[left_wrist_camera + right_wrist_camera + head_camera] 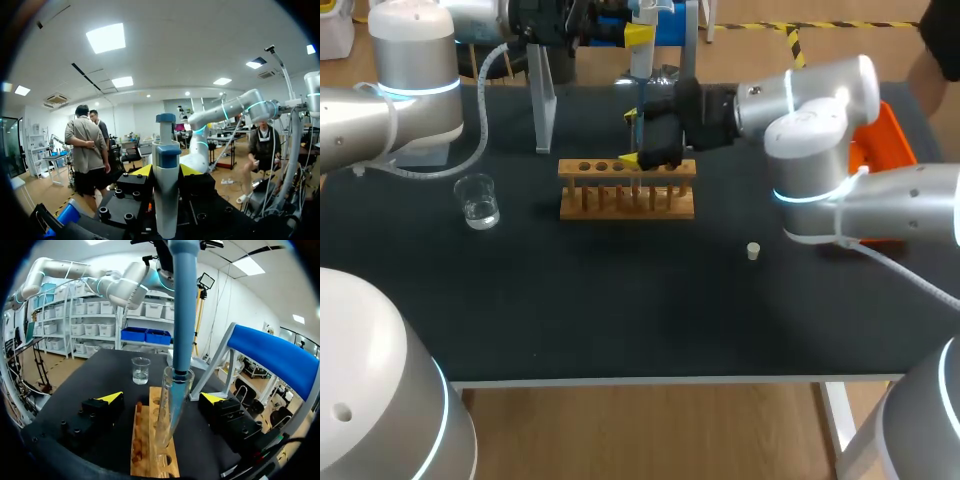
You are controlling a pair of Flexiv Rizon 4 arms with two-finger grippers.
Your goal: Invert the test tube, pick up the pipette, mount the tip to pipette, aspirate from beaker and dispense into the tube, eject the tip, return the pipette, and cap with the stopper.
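- My left gripper point(165, 171) has its fingers point(142, 170) clamped on the pipette point(165, 195) from both sides, and it holds the pipette upright over the far side of the table.
- My right gripper point(162, 397) has its fingers point(111, 397) wide apart, one on each side of the test tube point(171, 412), and neither touches the glass.
- The black table point(620, 320) carries everything else.
- The wooden test tube rack point(627, 205) sits near the middle of the table, toward its far side, and my right gripper is at it.
- The pipette's blue lower end reaches down into the mouth of the test tube.
- The glass beaker point(478, 202) stands well to the left of the rack and has a little clear liquid in it.
- The test tube stands mouth up in a rack hole, leaning slightly.
- The stopper point(753, 251) lies alone on the table to the right of the rack, nearer to me.
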